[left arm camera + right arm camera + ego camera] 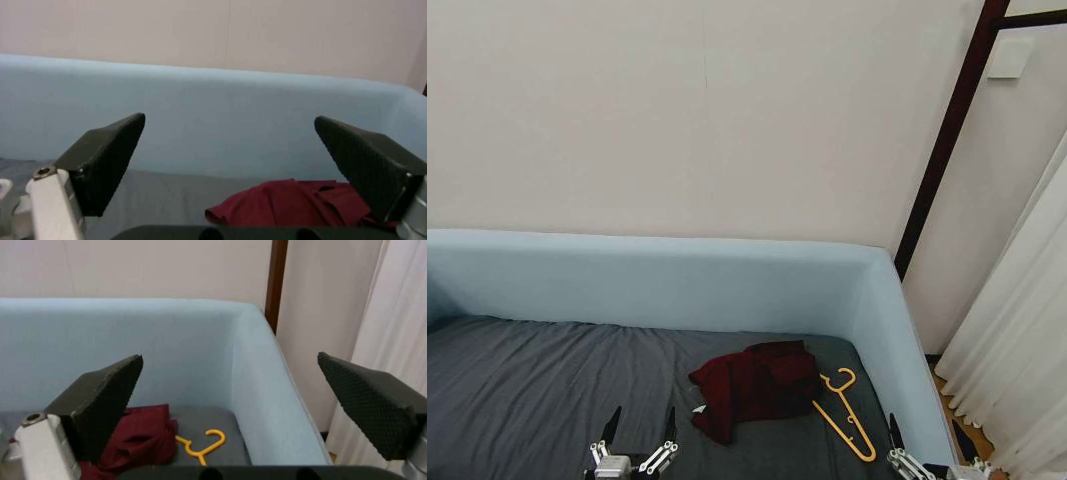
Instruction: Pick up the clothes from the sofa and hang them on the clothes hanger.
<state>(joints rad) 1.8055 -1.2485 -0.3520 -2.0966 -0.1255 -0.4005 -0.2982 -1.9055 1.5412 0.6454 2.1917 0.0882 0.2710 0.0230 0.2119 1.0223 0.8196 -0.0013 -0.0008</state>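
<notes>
A dark red garment (752, 388) lies crumpled on the sofa (677, 285) seat. A yellow clothes hanger (847, 415) lies just beside the garment. The left hand (640, 430) hovers near the garment, fingers spread wide and empty. The right hand (924, 445), beyond the hanger from the garment, is equally spread and grasps nothing.

Pale, plain wall (707, 110) across the back. Dark brown frame post (944, 145) rises at right, slanted in the head view. White switch plate (1009, 58) on the wall just right of it. White curtain (1027, 350) hangs far right, with a strip of wooden floor (945, 392) at its foot.
</notes>
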